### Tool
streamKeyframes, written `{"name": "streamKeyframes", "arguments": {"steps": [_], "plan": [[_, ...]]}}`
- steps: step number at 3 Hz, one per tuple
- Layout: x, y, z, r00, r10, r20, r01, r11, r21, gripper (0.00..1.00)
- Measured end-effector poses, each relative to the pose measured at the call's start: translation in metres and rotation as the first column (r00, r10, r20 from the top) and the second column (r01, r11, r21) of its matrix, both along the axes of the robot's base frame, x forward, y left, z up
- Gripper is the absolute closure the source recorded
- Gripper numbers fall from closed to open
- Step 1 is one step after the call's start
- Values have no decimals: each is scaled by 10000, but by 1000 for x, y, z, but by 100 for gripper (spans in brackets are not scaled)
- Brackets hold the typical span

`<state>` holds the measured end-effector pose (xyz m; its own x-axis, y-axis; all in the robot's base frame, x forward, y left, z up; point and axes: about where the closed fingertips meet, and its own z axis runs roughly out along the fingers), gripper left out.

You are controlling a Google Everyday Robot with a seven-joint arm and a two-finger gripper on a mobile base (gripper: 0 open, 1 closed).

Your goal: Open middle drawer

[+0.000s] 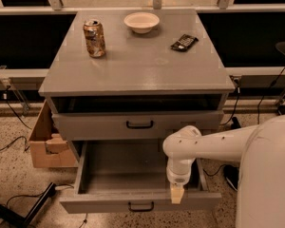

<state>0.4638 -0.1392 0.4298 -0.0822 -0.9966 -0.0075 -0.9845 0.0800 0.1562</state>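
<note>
Grey middle drawer (128,170): stands far out of the cabinet (137,72), plain grey inside showing; black bar handle (141,206) on its front panel.
Gripper (177,194): points down from the white arm, tip at the front panel's top edge, right of the handle.
Gripper state: cannot tell how far open, nor whether it grips the panel.
Cabinet top: can (94,38), bowl (141,22), dark packet (184,42), well apart.
Floor, left: cardboard box (45,144) beside the cabinet.

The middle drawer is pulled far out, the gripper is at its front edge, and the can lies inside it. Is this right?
Not the can: the camera view shows it standing on the cabinet top. The middle drawer is pulled far out, and the gripper is at its front edge.
</note>
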Motion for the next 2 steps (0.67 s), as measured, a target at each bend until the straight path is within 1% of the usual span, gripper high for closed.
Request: {"name": "streamKeyframes", "arguments": {"steps": [1, 2], "plan": [[-1, 0, 1, 10000, 1, -20, -1, 10000, -3, 34], [-1, 0, 3, 10000, 1, -21, -1, 10000, -4, 10]]}}
